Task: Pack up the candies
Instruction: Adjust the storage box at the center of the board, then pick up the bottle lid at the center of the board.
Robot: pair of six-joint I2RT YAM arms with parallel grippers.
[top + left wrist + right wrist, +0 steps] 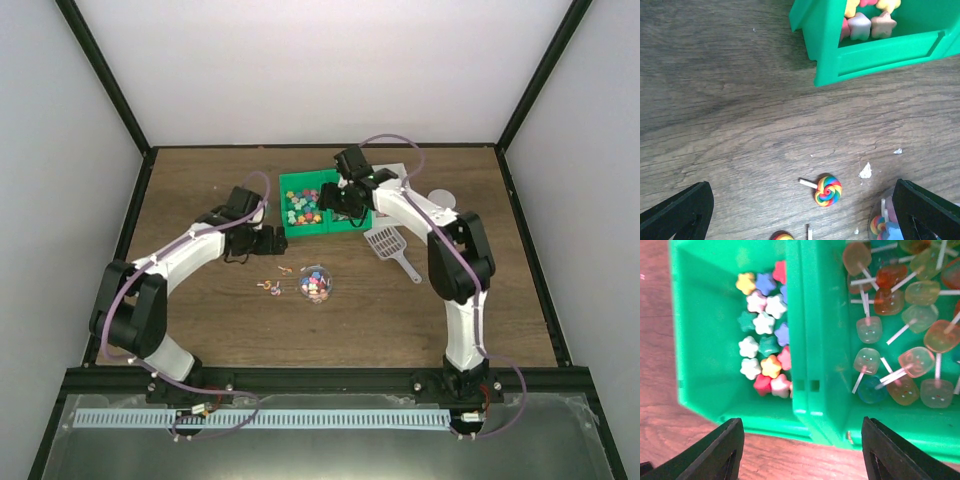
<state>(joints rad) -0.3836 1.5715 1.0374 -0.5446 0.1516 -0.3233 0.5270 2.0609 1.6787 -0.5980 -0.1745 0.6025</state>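
Hovering over the brown wood-grain table, the left gripper has its black jaws spread wide and empty. A small rainbow-swirl lollipop on a white stick lies on the boards between them, nearer the right finger. A second swirl lollipop is cut off at the bottom edge of that view.

The right gripper, jaws likewise wide apart and holding nothing, hangs above the near wall of two green plastic bins standing side by side and touching. The left bin holds pastel star-shaped candies; the right holds translucent jelly lollipops on white sticks. A small clear round cup, part filled with mixed bright sweets, stands nearer the arms' bases, just beside the loose lollipops. A grey plastic scoop lies untouched to its right.

Packing looks partway through, and the step in hand seems to be gathering the stray lollipops. That next move would call for the left gripper to drop, centre on the flat disc or thin stick, and close gently.

Hard to make out are how full the cup is, the right bin under the right arm in the top view, and what the pale flecks on the wood are
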